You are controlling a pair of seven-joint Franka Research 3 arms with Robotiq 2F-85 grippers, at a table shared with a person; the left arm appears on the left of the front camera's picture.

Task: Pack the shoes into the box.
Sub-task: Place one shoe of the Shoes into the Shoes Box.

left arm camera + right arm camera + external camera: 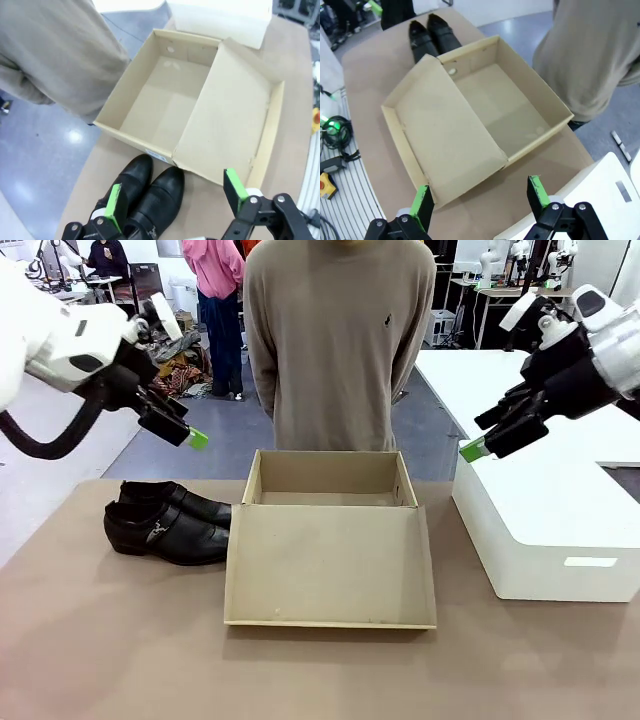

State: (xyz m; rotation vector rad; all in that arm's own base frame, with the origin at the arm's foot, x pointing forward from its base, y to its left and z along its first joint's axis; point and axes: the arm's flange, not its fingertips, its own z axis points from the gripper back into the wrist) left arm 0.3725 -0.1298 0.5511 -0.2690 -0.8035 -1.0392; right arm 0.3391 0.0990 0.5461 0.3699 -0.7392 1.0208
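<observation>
Both claws hang above the table, jaws wide apart, nothing held.
- Left claw [190,435] is over the shoes [168,523], which lie side by side, touching, at 9 o'clock of the box [325,475], toes toward it.
- Right claw [475,448] is at 2 o'clock of the box, above the white block [545,530].
- The box is open and bare inside. Its lid [330,570] lies flat at 6 o'clock.

Risks, as judged:
- The leather is glossy, so a pinch across the curved upper may slip.
- The pair is pressed together. A finger coming down between them would probably shove the neighbour away or into the box wall.
- The toes look just short of the box corner, but contact is hard to judge from here.
- A low carry could catch the near wall or drag the light box.
- The person [340,340] stands close at 12 o'clock, so an overshoot would reach them.
</observation>
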